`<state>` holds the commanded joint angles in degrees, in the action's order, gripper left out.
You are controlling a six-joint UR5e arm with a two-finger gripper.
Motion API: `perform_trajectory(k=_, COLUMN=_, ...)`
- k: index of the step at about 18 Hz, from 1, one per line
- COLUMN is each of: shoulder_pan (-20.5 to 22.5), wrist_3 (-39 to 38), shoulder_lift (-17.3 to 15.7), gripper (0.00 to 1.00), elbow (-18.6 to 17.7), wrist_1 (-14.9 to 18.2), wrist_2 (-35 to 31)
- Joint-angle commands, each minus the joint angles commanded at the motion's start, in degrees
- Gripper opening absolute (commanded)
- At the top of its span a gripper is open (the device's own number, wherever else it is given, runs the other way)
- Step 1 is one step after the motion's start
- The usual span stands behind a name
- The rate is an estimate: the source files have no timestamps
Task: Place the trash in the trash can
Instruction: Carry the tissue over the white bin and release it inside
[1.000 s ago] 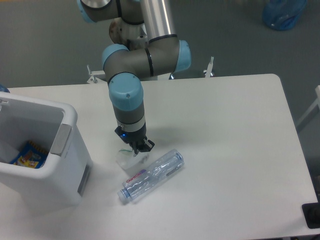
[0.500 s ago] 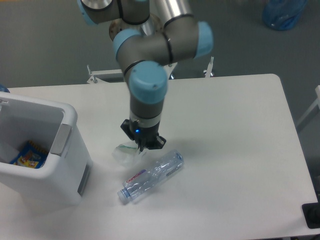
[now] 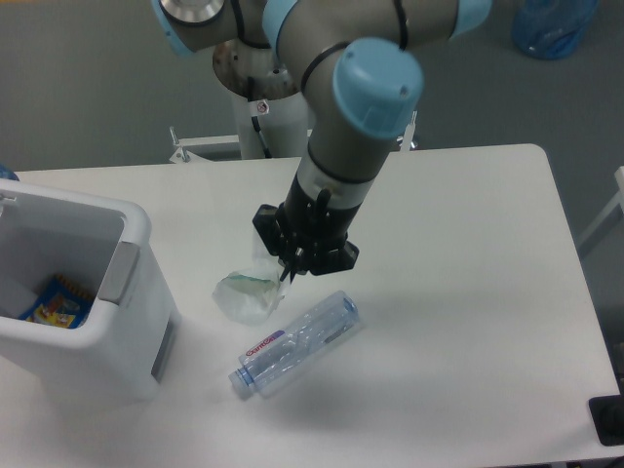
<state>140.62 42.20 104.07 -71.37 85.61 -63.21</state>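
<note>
Lying nearest the camera on the white table, a clear plastic water bottle with a white-and-red label is resting on its side, its capped end pointing toward 7 o'clock and its base toward 1 o'clock. Just beyond it, toward 10 o'clock, a whitish wrinkly plastic piece is hanging from the gripper, its crumpled bulk sagging well above the tabletop. The black fingers are pinching together on the upper edge of that plastic, with almost no gap showing between them. At 9 o'clock from the bottle, well apart from both pieces of trash, the white trash can is standing at the table's left edge, its grey panel facing the arm, and a blue-and-yellow wrapper is lying inside on its floor. Farther back, the grey-and-blue arm is reaching down from its mount at 12 o'clock. At the far 1 o'clock corner, a blue bag is sitting on the grey floor.
</note>
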Motion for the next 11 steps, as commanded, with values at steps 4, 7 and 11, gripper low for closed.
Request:
perform_trajectory(k=4, shoulder_pan=-0.2, wrist_3=-1.8, shoulder_lift=-2.0, gripper=0.0, elbow=0.4, wrist_1=-0.9, wrist_2=7.1)
perform_trajectory(k=7, shoulder_pan=-0.9, wrist_3=-1.9, shoulder_lift=-3.7, gripper=0.0, elbow=-0.6, wrist_1=-1.0, wrist_2=9.7)
perform_trajectory(k=11, shoulder_pan=-1.6, wrist_3=-3.0, shoulder_lift=-4.5, gripper=0.0, elbow=-1.2, wrist_1=-1.7, wrist_2=11.7)
